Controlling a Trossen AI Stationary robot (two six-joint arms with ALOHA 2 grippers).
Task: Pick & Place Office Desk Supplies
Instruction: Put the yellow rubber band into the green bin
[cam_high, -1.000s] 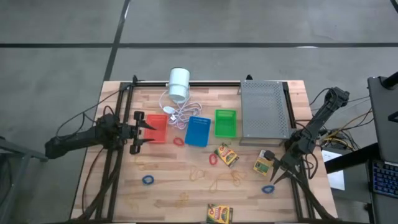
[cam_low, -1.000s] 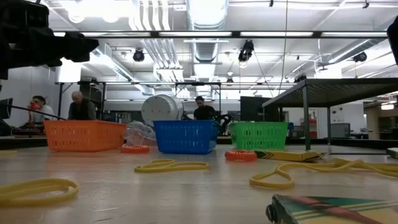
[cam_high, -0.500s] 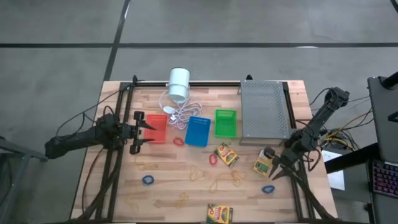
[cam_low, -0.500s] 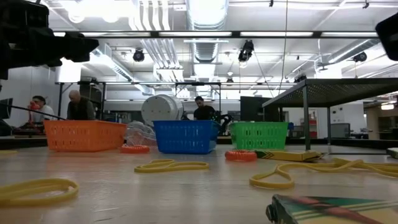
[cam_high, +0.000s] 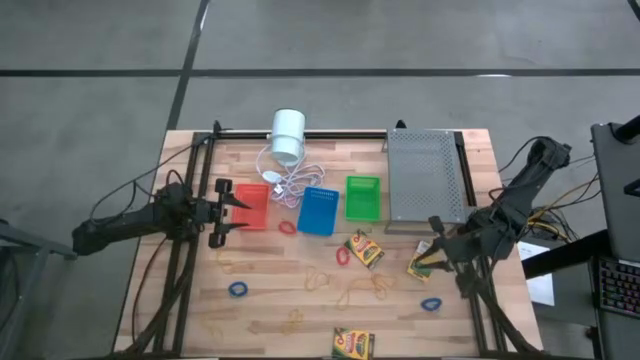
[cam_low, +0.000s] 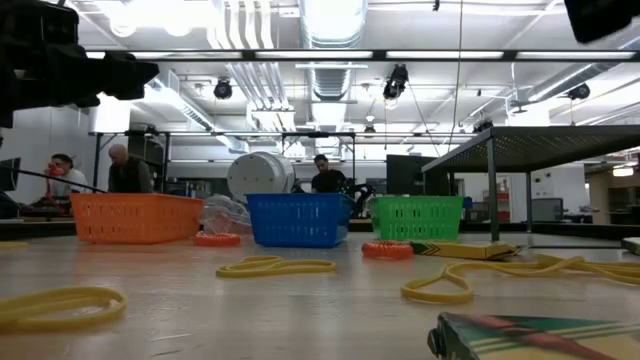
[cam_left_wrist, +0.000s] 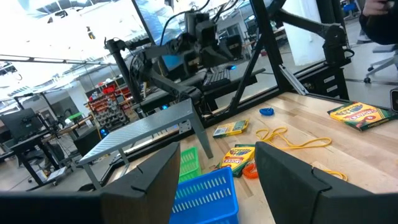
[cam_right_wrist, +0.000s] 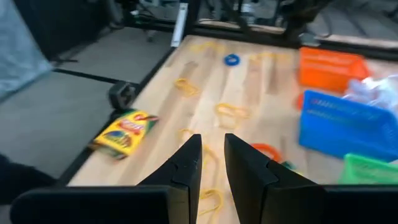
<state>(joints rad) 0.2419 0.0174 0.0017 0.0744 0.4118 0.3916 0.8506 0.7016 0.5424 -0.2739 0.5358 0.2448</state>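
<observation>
Just beside the crayon box, right end effector hovers nearly closed, empty.

A pale wooden slatted table is seen from above, and along its far half a white cylinder with a coiled white cord, a red-orange plastic basket, a blue plastic basket, a green plastic basket and a large grey perforated metal tray are laid out. Nearer the front, three yellow-green crayon boxes are scattered. Around them small rubber bands are spread: red ones, blue ones and tan ones.
</observation>
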